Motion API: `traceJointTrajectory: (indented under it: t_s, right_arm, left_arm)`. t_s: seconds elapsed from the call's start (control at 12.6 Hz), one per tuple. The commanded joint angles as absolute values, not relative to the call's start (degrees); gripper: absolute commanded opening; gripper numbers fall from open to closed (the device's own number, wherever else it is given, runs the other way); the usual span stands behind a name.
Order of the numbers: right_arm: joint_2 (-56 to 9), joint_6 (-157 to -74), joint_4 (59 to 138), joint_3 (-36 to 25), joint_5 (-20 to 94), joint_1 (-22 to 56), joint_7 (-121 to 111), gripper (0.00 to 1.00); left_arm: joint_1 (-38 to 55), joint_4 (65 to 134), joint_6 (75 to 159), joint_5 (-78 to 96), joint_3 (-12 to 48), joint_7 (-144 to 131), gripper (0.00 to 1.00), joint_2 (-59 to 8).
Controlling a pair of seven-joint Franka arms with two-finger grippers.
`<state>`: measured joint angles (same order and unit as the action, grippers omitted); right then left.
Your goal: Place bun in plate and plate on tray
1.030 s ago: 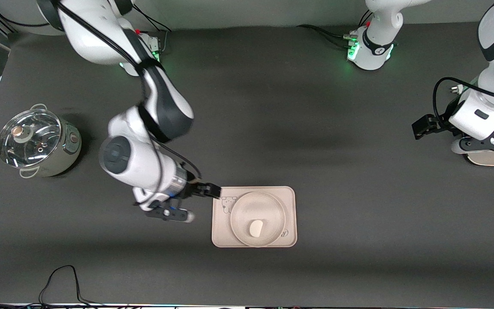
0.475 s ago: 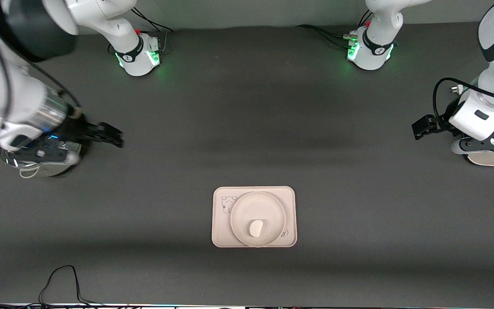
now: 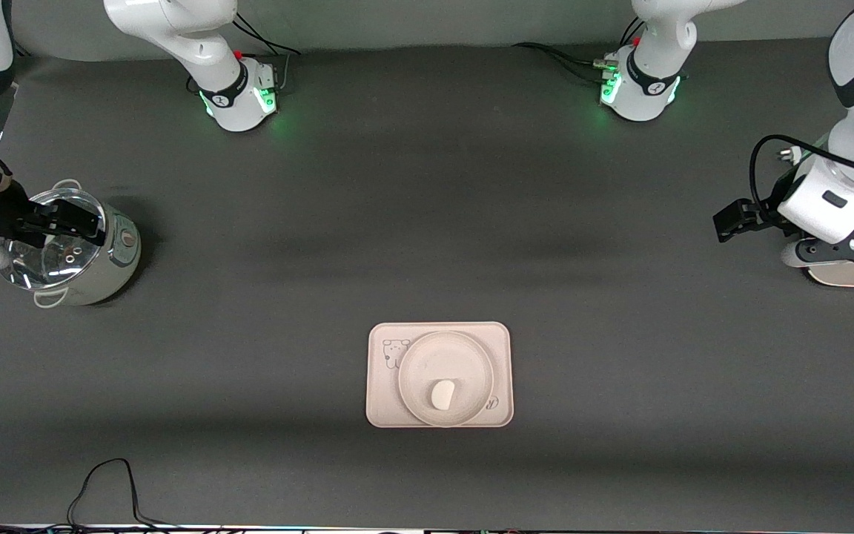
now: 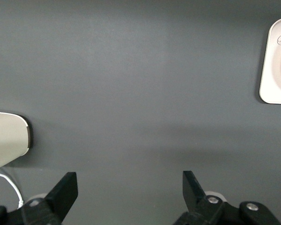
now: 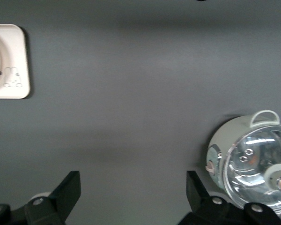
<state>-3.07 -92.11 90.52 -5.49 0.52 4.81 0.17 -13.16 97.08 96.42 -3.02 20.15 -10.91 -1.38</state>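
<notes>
The white bun (image 3: pixel 442 394) lies in the round cream plate (image 3: pixel 416 374). The plate sits on the cream-pink rabbit tray (image 3: pixel 382 404), near the table's middle toward the front camera. A corner of the tray shows in the left wrist view (image 4: pixel 274 89) and in the right wrist view (image 5: pixel 16 61). My right gripper (image 3: pixel 75 221) is open and empty, up over the lidded pot. My left gripper (image 3: pixel 727 222) is open and empty at the left arm's end of the table, where that arm waits.
A pale green pot with a glass lid (image 3: pixel 67 256) stands at the right arm's end of the table and shows in the right wrist view (image 5: pixel 253 164). A flat pale object (image 3: pixel 853 274) lies under the left arm. A black cable (image 3: pixel 101 482) lies at the front edge.
My right arm has pulled away from beside the tray, swung to the right arm's end of the table and now hangs over the pot. The bun, plate, tray and left arm have not moved.
</notes>
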Motion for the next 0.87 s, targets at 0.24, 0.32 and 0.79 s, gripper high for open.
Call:
traceJointTrajectory:
  t_s: [0.24,0.32,0.79]
  right_arm:
    - [-2.2,-93.1,91.4,-6.2,-1.8,4.4,-1.1,1.0]
    - [-2.1,-93.1,91.3,-6.3,-1.9,4.5,-1.2,1.0]
    - [-2.1,-92.4,91.3,-7.8,-1.9,5.2,-1.6,1.0]
  left_arm:
    - [-13.3,96.4,96.6,-2.7,20.2,-10.5,1.0,-1.5]
    - [-13.3,96.4,96.6,-2.7,20.2,-10.5,1.0,-1.6]
    - [-13.2,96.4,96.7,-2.7,20.2,-10.5,1.0,-1.5]
